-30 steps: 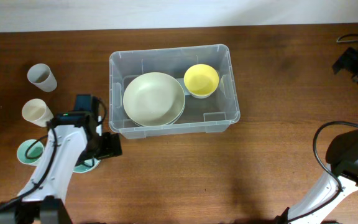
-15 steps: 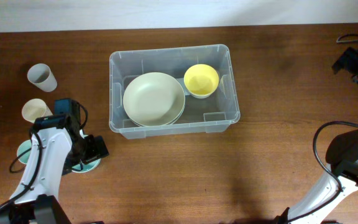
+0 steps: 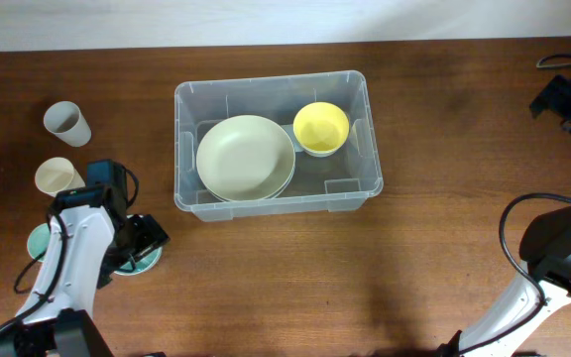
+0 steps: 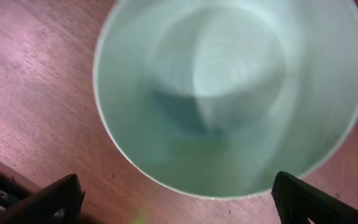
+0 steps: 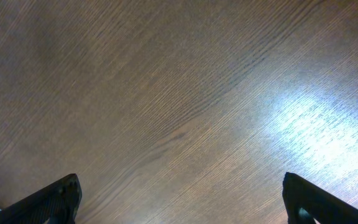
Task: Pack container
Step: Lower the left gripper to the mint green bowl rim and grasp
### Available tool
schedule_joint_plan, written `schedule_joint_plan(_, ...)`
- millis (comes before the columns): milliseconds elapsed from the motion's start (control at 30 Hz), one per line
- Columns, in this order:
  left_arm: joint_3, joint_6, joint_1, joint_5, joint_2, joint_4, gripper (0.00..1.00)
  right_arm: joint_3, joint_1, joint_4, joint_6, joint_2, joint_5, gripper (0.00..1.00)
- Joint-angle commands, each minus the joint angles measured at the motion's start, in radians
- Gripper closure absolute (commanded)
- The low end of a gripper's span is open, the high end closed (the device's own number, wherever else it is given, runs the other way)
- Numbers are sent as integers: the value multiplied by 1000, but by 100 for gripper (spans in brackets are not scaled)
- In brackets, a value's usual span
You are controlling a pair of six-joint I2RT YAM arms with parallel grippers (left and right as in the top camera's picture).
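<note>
Hovering with its jaws spread wide, the left gripper [image 3: 139,248] is being held directly above a teal bowl [image 4: 229,93], well to the left of the container [image 3: 266,83], and nothing is being gripped. The jaws are presumably being kept wide so that the bowl's rim can be taken when they close. A second teal dish [image 3: 40,241] is being partly hidden by the arm, further left of the container. A cream cup [image 3: 57,177] and a grey cup [image 3: 67,123] are standing beyond it, also left of the container, and are judged to be waiting their turn. Inside the container, a pale green plate [image 3: 245,157] is lying at the left end and a yellow bowl [image 3: 321,127] at the far right corner, probably to leave floor free for more pieces. The right gripper [image 5: 185,205], equally wide and empty, is being parked over bare table [image 5: 166,93] well to the right of the container, out of the way. No brand, label or writing is being shown legibly.
</note>
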Motion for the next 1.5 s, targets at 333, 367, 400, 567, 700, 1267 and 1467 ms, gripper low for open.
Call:
schedule_joint_plan(333, -9, -205, 147, -20, -9, 9, 1, -4, -6, 0, 0, 3, 11, 1)
schedule_joint_plan(367, -9, -205, 161, -20, -9, 11, 1, -4, -6, 0, 0, 3, 11, 1)
schedule_joint_plan(400, -10, -205, 177, -19, -9, 15, 1, -4, -6, 0, 0, 3, 11, 1)
schedule_joint_plan(567, -10, -204, 233, 15, -9, 32, 1, -4, -6, 0, 0, 3, 11, 1)
schedule_joint_plan(700, -10, -204, 239, 31, -9, 43, 1, -4, -6, 0, 0, 3, 11, 1)
schedule_joint_plan(1267, -125, -203, 240, 52, -8, 156, 34, -4, -6, 0, 0, 3, 11, 1)
schedule_joint_plan(1467, -157, -204, 240, 53, -8, 209, 46, -4, -6, 0, 0, 3, 11, 1)
